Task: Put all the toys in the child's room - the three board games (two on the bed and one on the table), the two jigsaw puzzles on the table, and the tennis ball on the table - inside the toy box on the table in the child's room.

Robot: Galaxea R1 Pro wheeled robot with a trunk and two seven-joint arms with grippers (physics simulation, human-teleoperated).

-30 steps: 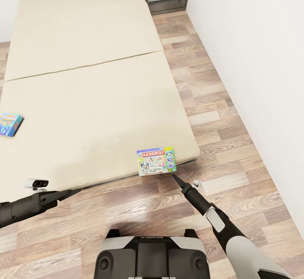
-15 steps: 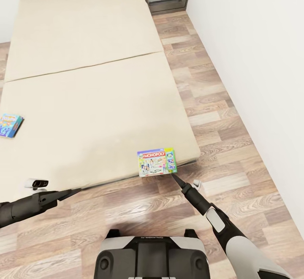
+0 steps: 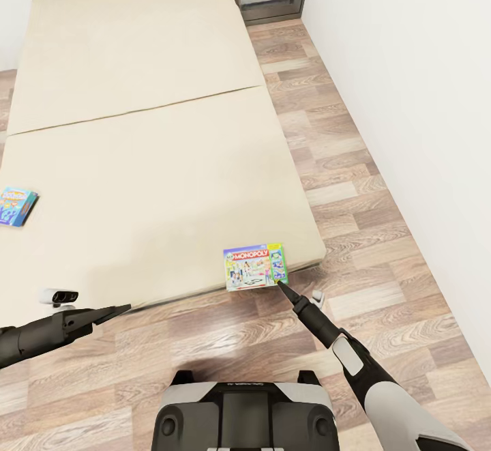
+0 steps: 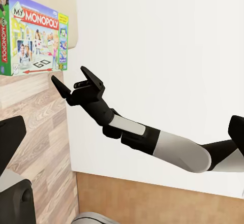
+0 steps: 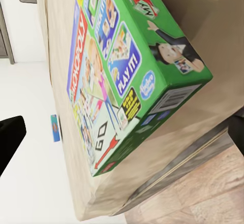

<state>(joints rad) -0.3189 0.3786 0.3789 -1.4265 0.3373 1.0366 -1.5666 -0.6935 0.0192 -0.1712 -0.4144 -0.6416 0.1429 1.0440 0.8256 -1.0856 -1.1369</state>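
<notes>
I see two games on the bed [image 3: 150, 130]: Monopoly [image 3: 256, 266] low center, blue game [image 3: 17, 205] far left. My right gripper [image 3: 280, 286] is spread open by Monopoly; my left gripper [image 3: 121, 310], I cannot tell.

Open bed top, box at the near edge
The right pincer [image 3: 280, 286] sits just beside the Monopoly box [image 3: 255, 266]; bare mattress [image 3: 150, 164] spreads left and far, and the white wall [image 3: 423, 96] closes the right.

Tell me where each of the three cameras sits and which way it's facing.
Head view: on the head, looking down over the bed; both arms and base show.
Left wrist view: on the left arm, looking across at the open right gripper.
Right wrist view: on the right arm, looking at the Monopoly box.
Shared: all three show that box.
</notes>
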